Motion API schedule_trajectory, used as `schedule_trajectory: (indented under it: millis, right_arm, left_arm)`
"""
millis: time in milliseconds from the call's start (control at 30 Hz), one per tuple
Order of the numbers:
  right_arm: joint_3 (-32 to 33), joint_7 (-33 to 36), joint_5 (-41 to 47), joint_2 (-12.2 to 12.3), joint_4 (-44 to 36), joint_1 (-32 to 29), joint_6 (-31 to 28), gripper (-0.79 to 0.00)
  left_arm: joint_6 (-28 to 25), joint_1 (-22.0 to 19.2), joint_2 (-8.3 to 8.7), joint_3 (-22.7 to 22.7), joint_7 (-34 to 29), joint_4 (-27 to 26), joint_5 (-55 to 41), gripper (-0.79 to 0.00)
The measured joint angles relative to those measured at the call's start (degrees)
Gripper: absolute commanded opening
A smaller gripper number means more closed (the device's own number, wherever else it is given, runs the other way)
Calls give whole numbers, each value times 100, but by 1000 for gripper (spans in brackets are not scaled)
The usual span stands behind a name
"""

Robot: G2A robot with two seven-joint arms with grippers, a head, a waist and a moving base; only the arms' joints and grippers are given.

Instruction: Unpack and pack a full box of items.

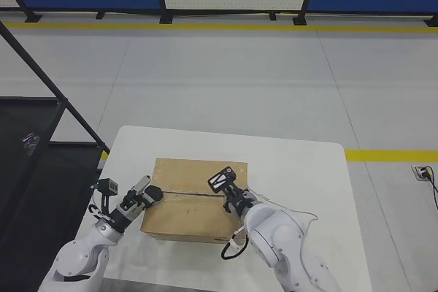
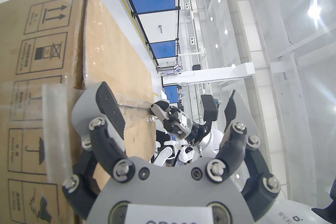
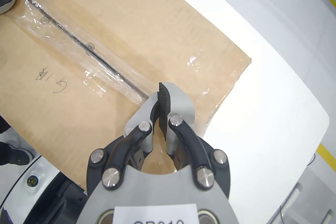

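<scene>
A closed cardboard box (image 1: 193,208) lies in the middle of the white table (image 1: 299,168), with clear tape (image 3: 78,43) running along its top seam. My right gripper (image 3: 162,93) is shut with nothing in it, and its tips rest on the tape near the right end of the seam (image 1: 228,198). My left gripper (image 2: 170,109) is open at the box's left end (image 1: 152,194). One of its fingers (image 2: 110,109) lies against the top edge where the seam ends, and the other stands off in the air. The box's side (image 2: 39,57) carries printed handling symbols.
A black metal frame (image 1: 36,139) stands left of the table. The box has bare table behind it and to its right (image 3: 262,51). A cable and a floor socket (image 1: 422,173) lie far right, off the table.
</scene>
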Motion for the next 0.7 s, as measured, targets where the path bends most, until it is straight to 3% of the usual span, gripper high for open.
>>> schedule_trajectory:
  millis: [200, 533, 700]
  right_arm:
    - [424, -256, 643, 41, -140, -240, -77, -785]
    - [420, -293, 641, 41, -130, -264, -67, -785]
    - [627, -113, 1263, 26, -36, -237, 215, -785]
  left_arm:
    - [-6, 6, 1, 2, 3, 0, -1, 0]
    - [5, 8, 4, -7, 41, 15, 28, 0]
    - [5, 5, 3, 1, 65, 0, 40, 0]
